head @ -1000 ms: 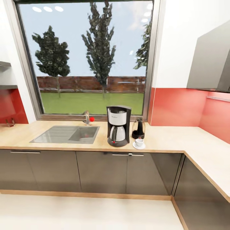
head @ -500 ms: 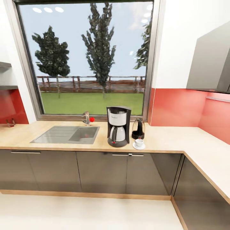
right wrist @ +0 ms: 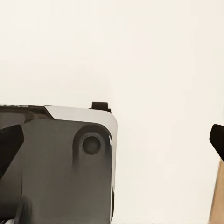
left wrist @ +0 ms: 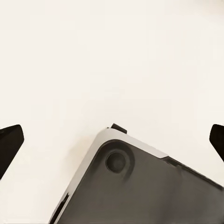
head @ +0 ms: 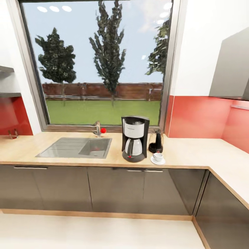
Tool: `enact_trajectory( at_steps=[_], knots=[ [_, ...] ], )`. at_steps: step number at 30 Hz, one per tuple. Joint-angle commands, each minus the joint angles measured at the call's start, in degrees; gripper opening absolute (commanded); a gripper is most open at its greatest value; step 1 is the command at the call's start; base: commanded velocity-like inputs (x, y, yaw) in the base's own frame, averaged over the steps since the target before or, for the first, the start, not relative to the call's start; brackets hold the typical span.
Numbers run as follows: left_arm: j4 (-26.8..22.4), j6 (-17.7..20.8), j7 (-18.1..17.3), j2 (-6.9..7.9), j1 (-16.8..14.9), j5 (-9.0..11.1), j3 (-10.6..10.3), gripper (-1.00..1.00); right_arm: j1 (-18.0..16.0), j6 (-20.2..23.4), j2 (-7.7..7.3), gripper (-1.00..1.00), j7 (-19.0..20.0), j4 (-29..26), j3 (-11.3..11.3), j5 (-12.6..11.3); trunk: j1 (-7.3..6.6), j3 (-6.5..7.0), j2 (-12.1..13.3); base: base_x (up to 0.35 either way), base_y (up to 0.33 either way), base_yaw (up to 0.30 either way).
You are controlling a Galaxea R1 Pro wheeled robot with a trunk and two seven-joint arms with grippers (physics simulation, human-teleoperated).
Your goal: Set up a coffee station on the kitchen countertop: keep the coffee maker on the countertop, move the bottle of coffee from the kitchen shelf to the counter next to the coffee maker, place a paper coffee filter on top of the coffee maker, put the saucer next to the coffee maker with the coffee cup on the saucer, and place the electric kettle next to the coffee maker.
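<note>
The coffee maker (head: 135,139) stands upright on the tabletop (head: 193,152) just right of the sink (head: 76,147), below the window; keeping it there fits the task, since everything else has to gather round it. A small line of dark writing crosses its white upper panel, too blurred to read. The electric kettle (head: 156,141) sits just beside it on the right, set back toward the wall, and the coffee cup (head: 158,156) rests on the saucer (head: 157,161) in front of the kettle, near the machine's base. I judge those 3 placements done. A paper filter on the machine's top I cannot make out.

In each wrist view the dark tips of that arm's fingers (left wrist: 10,142) (right wrist: 9,144) sit at opposite edges, spread wide and holding nothing, over pale floor and the robot's grey base (left wrist: 140,186).
</note>
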Motion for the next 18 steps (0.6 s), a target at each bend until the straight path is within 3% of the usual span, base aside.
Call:
enact_trajectory(
  at_steps=[1, 18],
  knots=[
    [-0.05, -0.09, 0.08, 0.01, 0.02, 0.43, -0.48, 1.0, -0.07, -0.34, 0.0, 1.0, -0.05, 0.19, 0.04, 0.26, 0.04, -0.01, -0.03, 0.256, 0.255, 0.0],
    [-0.05, -0.08, 0.08, 0.01, 0.02, 0.43, -0.48, 1.0, -0.03, -0.43, 0.0, 1.0, -0.05, 0.2, 0.04, 0.26, 0.04, -0.01, -0.03, 0.232, 0.267, 0.0]
  ],
)
